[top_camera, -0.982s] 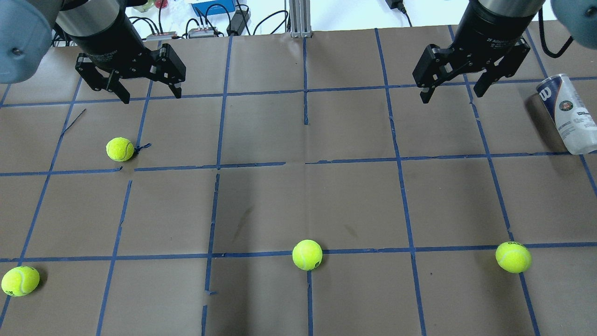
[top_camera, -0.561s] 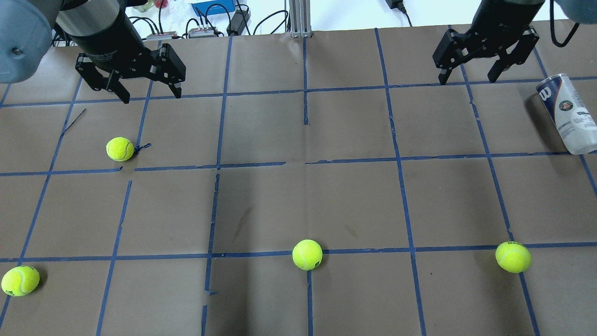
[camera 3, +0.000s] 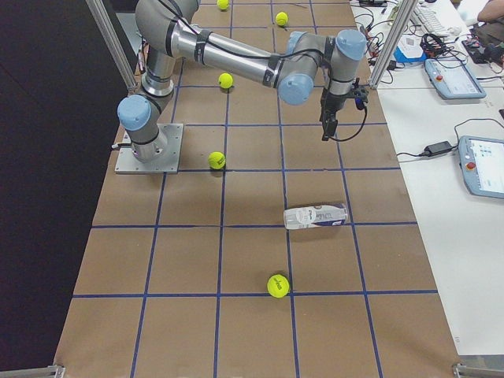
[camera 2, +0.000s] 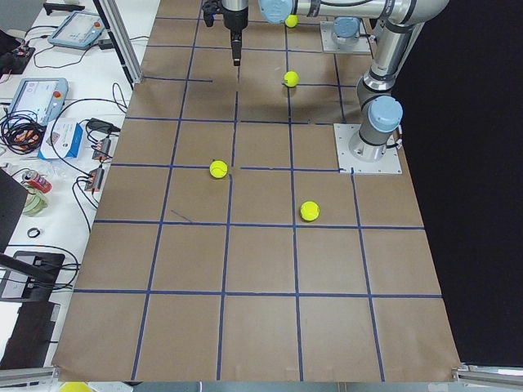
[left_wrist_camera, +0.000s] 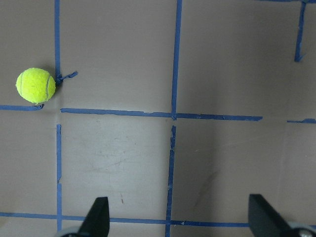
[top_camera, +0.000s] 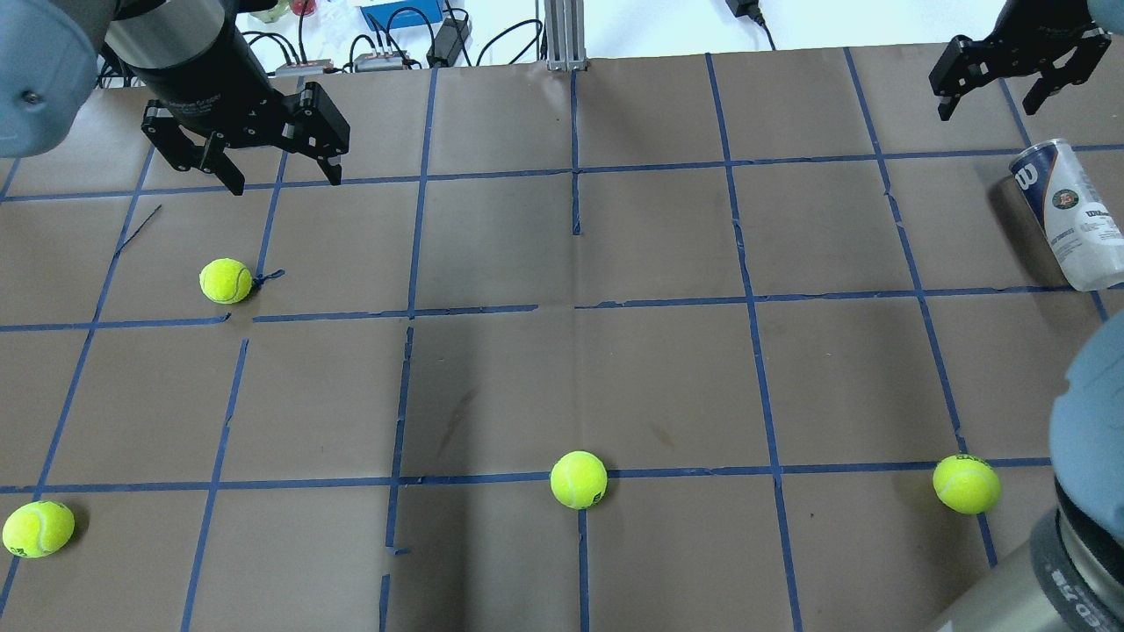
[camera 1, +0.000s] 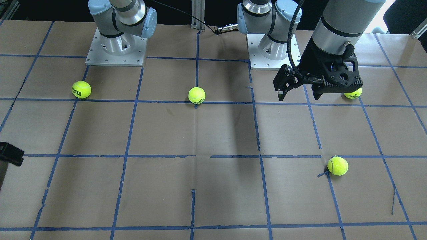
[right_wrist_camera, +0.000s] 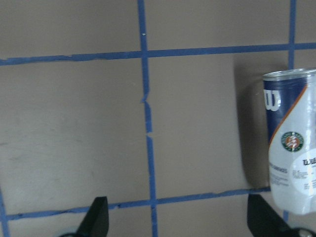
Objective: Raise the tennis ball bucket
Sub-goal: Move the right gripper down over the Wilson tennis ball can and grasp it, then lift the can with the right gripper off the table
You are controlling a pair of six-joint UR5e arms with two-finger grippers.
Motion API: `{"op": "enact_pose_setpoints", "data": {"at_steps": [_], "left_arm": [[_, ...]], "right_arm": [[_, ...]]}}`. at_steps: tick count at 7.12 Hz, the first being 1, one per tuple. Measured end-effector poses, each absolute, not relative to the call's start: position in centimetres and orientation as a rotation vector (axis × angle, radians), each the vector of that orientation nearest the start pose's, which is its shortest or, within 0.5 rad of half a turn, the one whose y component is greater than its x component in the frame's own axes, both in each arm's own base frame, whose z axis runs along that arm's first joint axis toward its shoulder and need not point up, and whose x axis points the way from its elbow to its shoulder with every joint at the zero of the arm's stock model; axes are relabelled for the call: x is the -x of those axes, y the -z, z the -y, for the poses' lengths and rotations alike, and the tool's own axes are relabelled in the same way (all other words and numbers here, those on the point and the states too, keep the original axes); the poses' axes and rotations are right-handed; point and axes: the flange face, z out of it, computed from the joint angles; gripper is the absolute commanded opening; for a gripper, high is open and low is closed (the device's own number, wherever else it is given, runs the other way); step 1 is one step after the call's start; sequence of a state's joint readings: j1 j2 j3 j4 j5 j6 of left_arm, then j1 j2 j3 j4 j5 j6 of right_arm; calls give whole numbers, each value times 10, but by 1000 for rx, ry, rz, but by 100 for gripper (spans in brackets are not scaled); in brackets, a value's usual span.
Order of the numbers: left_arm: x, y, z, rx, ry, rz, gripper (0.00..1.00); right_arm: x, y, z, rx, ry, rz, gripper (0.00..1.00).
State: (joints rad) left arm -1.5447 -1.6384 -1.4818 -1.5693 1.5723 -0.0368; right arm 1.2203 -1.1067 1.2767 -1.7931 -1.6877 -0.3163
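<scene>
1. Overhead: over the last second the right gripper (top_camera: 983,112) has swung outward. It was well inboard of the tennis ball bucket (top_camera: 1067,215) and is now near its dark-blue end, a little beyond it. Its jaws stand wide apart and hold nothing. I read this as lining up for the approach (no grasp has begun). The bucket lies on its side on the brown paper (top_camera: 667,377), apart from the gripper.
2. Right wrist: the bucket sits off to the right of the finger gap, not inside it. It is a smooth clear cylinder with a glossy white and dark-blue label. The gripper probably needs to shift further sideways.
3. Exterior right: the bucket lies flat, and the tool hangs above and clear of it. A round can like this may roll if nudged.
4. Left wrist: the left gripper (top_camera: 286,183), well away from the bucket, has not moved. It is spread wide and empty. A fuzzy tennis ball (left_wrist_camera: 35,85) lies below it on the matte paper.
</scene>
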Motion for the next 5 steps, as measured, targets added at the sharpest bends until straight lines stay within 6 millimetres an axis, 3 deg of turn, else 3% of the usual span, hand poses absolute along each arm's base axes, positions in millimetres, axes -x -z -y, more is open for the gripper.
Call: {"op": "enact_pose_setpoints", "data": {"at_steps": [2, 5], "left_arm": [[119, -498, 526, 98, 36, -3138, 100], [119, -498, 526, 99, 36, -3138, 100]], "right_arm": [[207, -343, 694, -5, 36, -3325, 100], [275, -292, 717, 142, 109, -3355, 100]]}}
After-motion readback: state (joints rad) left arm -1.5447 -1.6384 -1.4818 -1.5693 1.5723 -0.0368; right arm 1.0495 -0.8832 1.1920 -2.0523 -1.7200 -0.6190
